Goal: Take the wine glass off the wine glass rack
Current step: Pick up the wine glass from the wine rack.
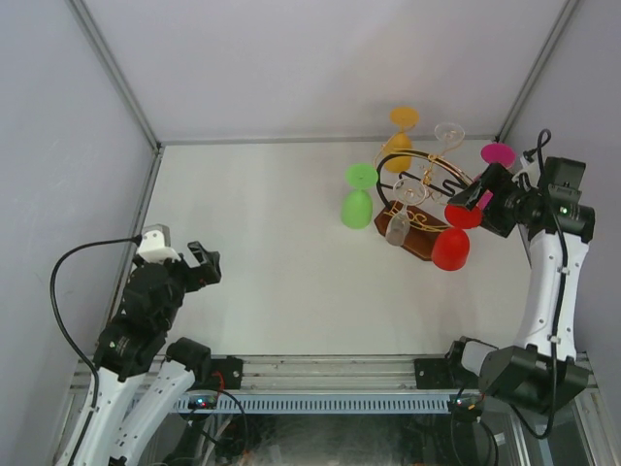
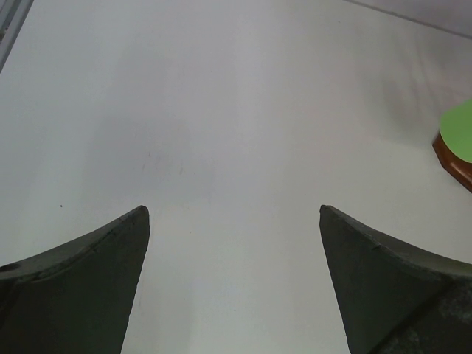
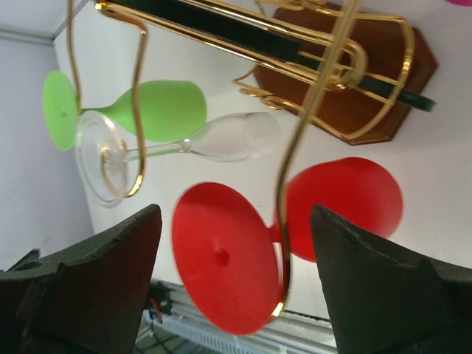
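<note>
One wine glass rack (image 1: 419, 245), a dark brown wooden base with a black wavy arch and thin gold wire arms, stands on the white table (image 1: 272, 194). Six stemmed glasses hang on or around it, as far as the top view shows:

- One red plastic wine glass (image 1: 451, 249) is on the rack's near right side.
- One green plastic glass (image 1: 356, 209) is on its left side.
- One orange glass (image 1: 396, 150) is at its far side.
- One magenta glass (image 1: 498, 153) is to its right, with only the foot and a bit of the bowl showing.
- One clear glass (image 1: 398, 228) is at the near left of the base.
- A second clear glass (image 1: 449, 131) is at the far side, beside the orange one.

There are two arms. The right arm rises from its base and bends inward toward the rack's right side. The right gripper (image 1: 475, 200) is level with the red glass's foot.

In the right wrist view the right gripper (image 3: 234, 214) is spread wide and grasps nothing. The round foot of the red glass (image 3: 221, 258) lies between its fingers, hooked on a gold wire arm of the rack (image 3: 354, 110). I cannot tell whether either finger touches the foot.

The left arm is folded low, well apart from the rack on its left. The left gripper (image 1: 202, 264) points toward the rack. In the left wrist view the left gripper (image 2: 232, 214) is also spread and holds nothing, with bare table below it.
</note>
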{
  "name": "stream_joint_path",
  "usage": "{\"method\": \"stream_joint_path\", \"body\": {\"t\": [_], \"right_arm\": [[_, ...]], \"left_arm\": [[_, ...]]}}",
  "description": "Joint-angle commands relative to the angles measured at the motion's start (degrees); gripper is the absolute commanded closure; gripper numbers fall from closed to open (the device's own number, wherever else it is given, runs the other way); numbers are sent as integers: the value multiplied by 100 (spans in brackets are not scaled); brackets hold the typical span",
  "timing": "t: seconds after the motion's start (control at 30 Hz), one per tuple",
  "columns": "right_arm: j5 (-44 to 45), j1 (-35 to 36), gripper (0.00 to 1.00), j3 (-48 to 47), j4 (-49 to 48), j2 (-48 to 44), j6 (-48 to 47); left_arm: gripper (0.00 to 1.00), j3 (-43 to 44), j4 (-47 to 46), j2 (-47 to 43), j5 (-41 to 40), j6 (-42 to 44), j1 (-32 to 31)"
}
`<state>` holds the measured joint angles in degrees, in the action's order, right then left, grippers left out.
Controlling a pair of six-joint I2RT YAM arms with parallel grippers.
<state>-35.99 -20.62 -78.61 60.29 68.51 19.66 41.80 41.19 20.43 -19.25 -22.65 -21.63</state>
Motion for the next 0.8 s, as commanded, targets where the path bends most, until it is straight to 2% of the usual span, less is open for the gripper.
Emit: {"method": "stream_joint_path", "body": {"t": [0.0,0.13,0.27,0.37,0.67,0.77], "right_arm": [[856,-93,18,428,-743,-731,-13],[746,-445,18,866,-944,-1206,141],[298,-645,17,2014,-1502,-1922,212],[-14,-699,16,2537,-1941,-2400,255],[-859,-922,18,2670,-2320,-2186,618],[-831,-988,19,2691,-2398,-2128,763]], "left_arm": [[0,57,-212,145,53,121,-26],[0,75,-199,250,157,128,-26],[0,85,-173,239,143,130,-21],[0,55,-204,202,108,129,-26],[0,100,-143,396,119,136,-19],[0,83,-158,367,114,121,-26]]}}
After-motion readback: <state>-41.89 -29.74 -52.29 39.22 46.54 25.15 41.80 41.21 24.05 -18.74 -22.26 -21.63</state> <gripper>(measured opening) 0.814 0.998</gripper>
